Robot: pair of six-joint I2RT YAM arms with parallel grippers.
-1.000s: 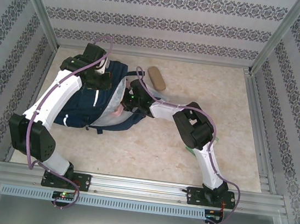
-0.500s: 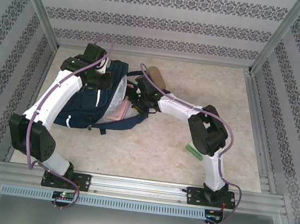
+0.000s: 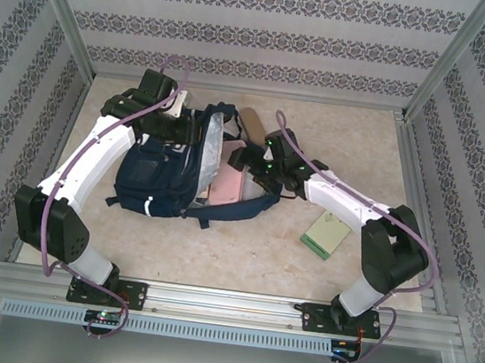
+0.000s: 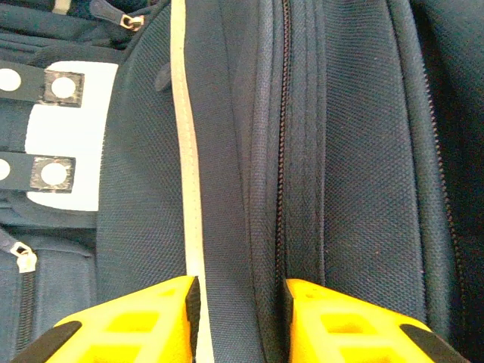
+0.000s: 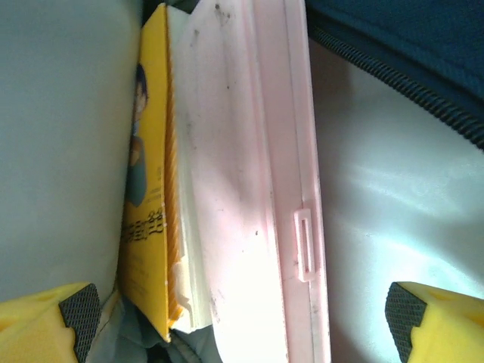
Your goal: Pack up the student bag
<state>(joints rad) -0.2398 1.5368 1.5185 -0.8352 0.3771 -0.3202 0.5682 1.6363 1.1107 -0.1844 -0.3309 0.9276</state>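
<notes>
Student bag (image 3: 158,175), navy, on the desk's (image 3: 259,255) left half: we judge it soft and floppy, best held at the zipper rim, where our left gripper (image 4: 238,291) straddles fabric narrowly, grip uncertain; right gripper (image 5: 242,310) wide either side of a pink case (image 5: 257,189).

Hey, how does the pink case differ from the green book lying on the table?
The pink case sits in the student bag's opening, beside a yellow book; the green book lies outside it on the table. The pink case is between the right gripper's open fingers; the green book is untouched. Both are flat and rectangular.
</notes>
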